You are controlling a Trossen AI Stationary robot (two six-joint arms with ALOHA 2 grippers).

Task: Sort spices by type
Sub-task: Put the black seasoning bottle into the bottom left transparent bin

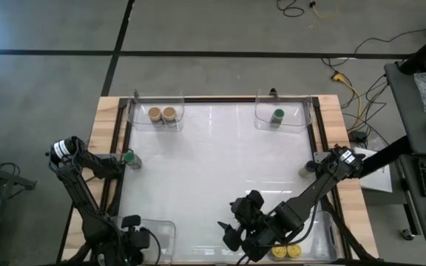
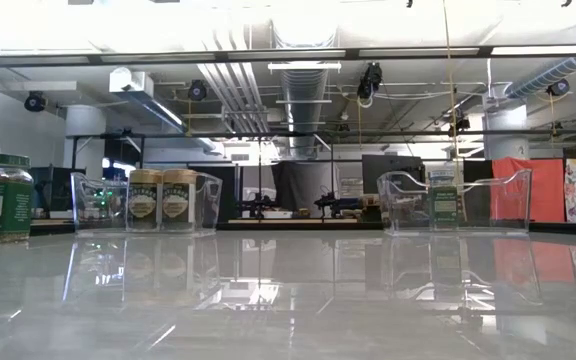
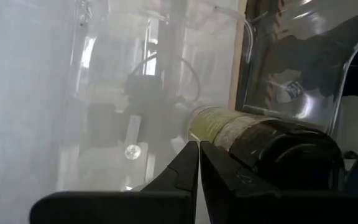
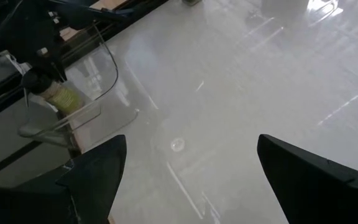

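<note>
While two tan jars (image 1: 162,114) are sitting together, two green jars (image 1: 277,115) are standing apart; left gripper (image 3: 199,163) is pinched together, right gripper (image 4: 191,171) gaping; black-lidded jar (image 3: 272,143) is blurring.

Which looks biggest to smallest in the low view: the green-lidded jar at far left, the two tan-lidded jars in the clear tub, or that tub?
1. Clear plastic tub, largest.
2. Green-lidded jar, probably only because it stands nearer the camera.
3. Two tan-lidded jars, alike, unranked.

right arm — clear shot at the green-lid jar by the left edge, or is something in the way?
Probably yes, but a long reach. The right end effector is open and empty, bare table lies between it and the green-lid jar; only the left arm's links sit close by.
</note>
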